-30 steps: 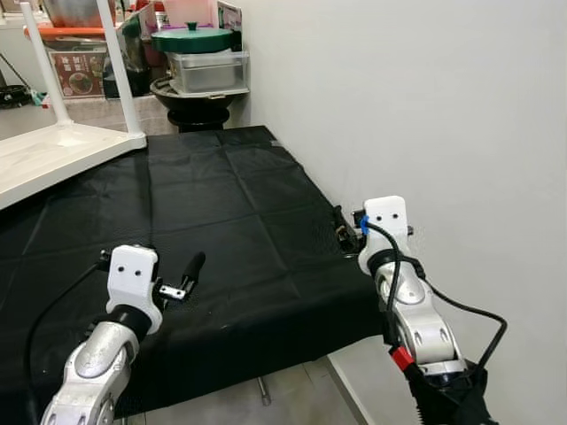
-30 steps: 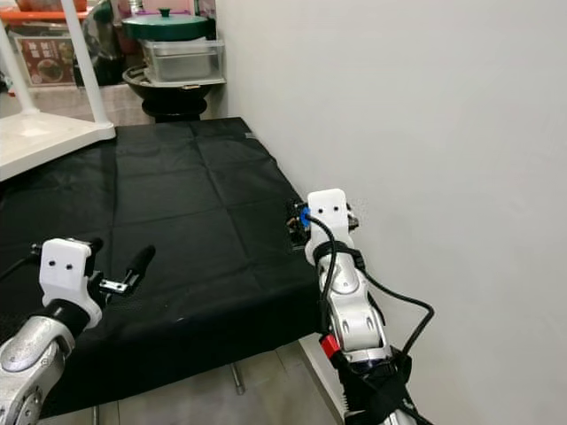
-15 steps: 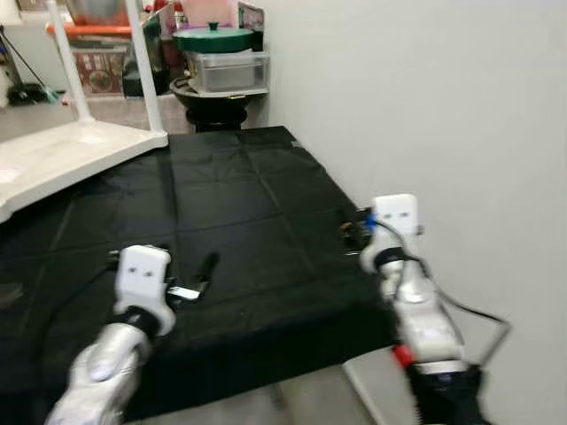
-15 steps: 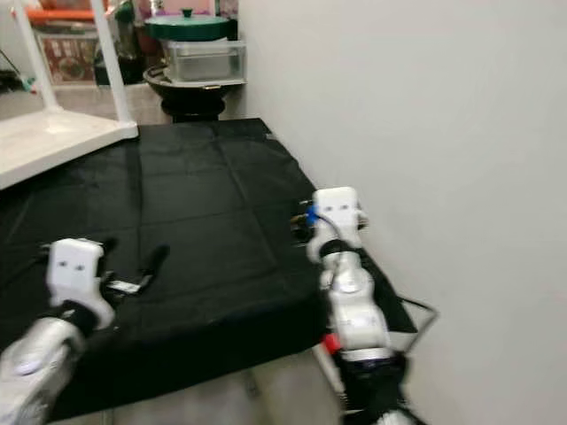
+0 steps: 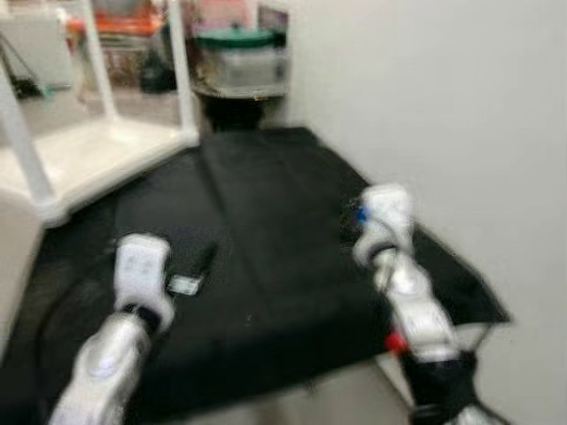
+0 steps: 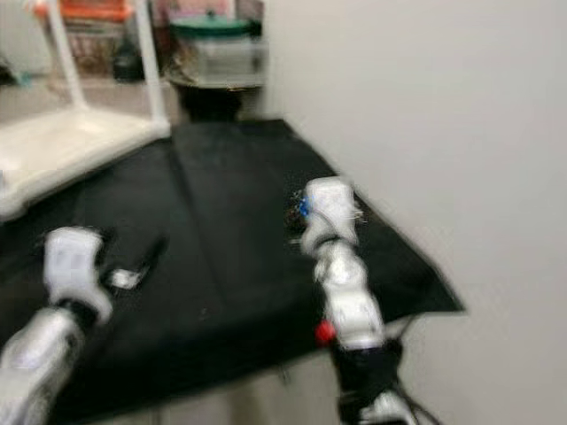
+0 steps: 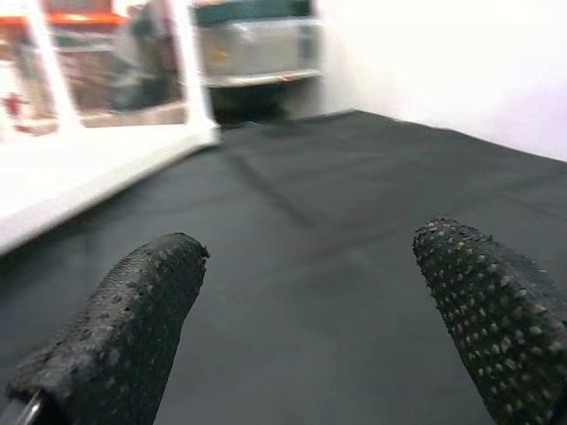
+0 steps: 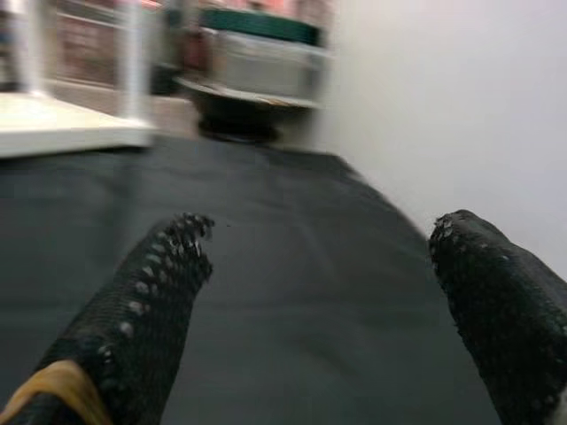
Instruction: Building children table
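Both the left gripper (image 7: 310, 310) and right gripper (image 8: 323, 301) hover empty, fingers spread, above the black cloth (image 5: 266, 221). Best steady the blurred view before reaching for the upturned white table (image 5: 89, 155)

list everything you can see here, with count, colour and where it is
black cloth: one, black, spread over the table before the robot, alongside the wall
children table: one, white, upside down on the cloth's far left part, legs pointing up
wall: one, white, along the robot's right
lidded container: one, clear with a green lid, on a dark stand beyond the cloth's far end
left gripper: one, black fingers, open, above the cloth at near left
right gripper: one, black fingers, open, above the cloth near the wall
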Controlling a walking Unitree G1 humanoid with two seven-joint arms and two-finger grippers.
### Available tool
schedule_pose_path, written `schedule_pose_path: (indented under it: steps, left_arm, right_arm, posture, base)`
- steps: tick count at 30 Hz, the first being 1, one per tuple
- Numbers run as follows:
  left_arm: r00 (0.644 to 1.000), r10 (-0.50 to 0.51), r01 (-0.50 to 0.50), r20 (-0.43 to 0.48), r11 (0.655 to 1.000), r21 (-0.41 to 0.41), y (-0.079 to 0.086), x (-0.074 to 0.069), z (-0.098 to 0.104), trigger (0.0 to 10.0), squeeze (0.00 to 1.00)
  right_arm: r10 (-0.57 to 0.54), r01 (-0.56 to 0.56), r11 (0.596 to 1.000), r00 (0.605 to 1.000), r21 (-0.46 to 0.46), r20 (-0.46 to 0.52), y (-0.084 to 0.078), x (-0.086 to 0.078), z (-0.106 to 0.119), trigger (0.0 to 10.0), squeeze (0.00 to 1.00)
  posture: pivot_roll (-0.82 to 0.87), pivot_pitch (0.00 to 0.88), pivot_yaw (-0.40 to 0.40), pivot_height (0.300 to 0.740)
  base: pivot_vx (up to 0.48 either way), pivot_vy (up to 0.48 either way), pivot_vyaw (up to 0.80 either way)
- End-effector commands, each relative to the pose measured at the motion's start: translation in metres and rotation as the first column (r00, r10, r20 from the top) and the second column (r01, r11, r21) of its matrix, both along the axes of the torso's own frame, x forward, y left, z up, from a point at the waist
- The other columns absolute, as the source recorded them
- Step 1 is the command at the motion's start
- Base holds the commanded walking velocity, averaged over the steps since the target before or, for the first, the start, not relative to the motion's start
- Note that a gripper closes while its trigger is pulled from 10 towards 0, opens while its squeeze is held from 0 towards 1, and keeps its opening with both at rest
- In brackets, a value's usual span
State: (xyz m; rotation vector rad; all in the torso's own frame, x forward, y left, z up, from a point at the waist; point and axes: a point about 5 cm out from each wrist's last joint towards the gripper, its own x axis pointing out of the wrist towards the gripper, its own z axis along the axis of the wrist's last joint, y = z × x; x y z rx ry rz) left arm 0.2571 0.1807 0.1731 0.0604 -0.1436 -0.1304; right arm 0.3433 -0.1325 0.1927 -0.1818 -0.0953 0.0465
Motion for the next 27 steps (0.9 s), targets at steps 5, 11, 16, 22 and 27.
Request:
schedule_pose_path:
  steps: [5, 11, 16, 22, 27]
  left_arm:
    - [1.000, -0.020, 0.020, -0.001, 1.000, 0.004, -0.0056, 0.0015, 0.0015, 10.0, 0.00]
    - [1.000, -0.021, 0.021, 0.002, 1.000, 0.003, -0.0062, 0.0026, 0.0022, 10.0, 0.00]
    - [1.000, -0.018, 0.018, 0.004, 1.000, 0.004, -0.0050, 0.0035, 0.0030, 10.0, 0.00]
    - [1.000, -0.015, 0.015, 0.009, 1.000, 0.008, -0.0035, 0.0046, 0.0043, 10.0, 0.00]
    - [1.000, -0.012, 0.011, 0.013, 1.000, 0.009, -0.0023, 0.0060, 0.0052, 10.0, 0.00]
  right_arm:
    - [-0.072, 0.072, 0.997, 0.997, 0.013, 0.005, -0.0166, 0.0000, 0.0020, 10.0, 0.00]
    - [-0.087, 0.087, 0.996, 0.996, 0.006, -0.006, -0.0184, 0.0010, 0.0004, 10.0, 0.00]
    - [-0.091, 0.091, 0.996, 0.996, 0.006, -0.009, -0.0188, 0.0016, 0.0002, 10.0, 0.00]
    - [-0.109, 0.109, 0.994, 0.994, 0.000, -0.018, -0.0219, 0.0020, -0.0015, 10.0, 0.00]
    - [-0.109, 0.109, 0.994, 0.994, 0.000, -0.022, -0.0214, 0.0018, -0.0029, 10.0, 0.00]
  posture:
    - [0.09, 0.000, -0.048, 0.740]
    - [0.09, 0.000, -0.049, 0.740]
    - [0.09, 0.000, -0.049, 0.740]
    - [0.09, 0.000, -0.049, 0.740]
    - [0.09, 0.000, -0.049, 0.740]
  base:
    - [0.000, 0.480, 0.32]
    - [0.000, 0.480, 0.00]
    - [0.000, 0.480, 0.00]
    - [0.000, 0.480, 0.00]
    - [0.000, 0.480, 0.00]
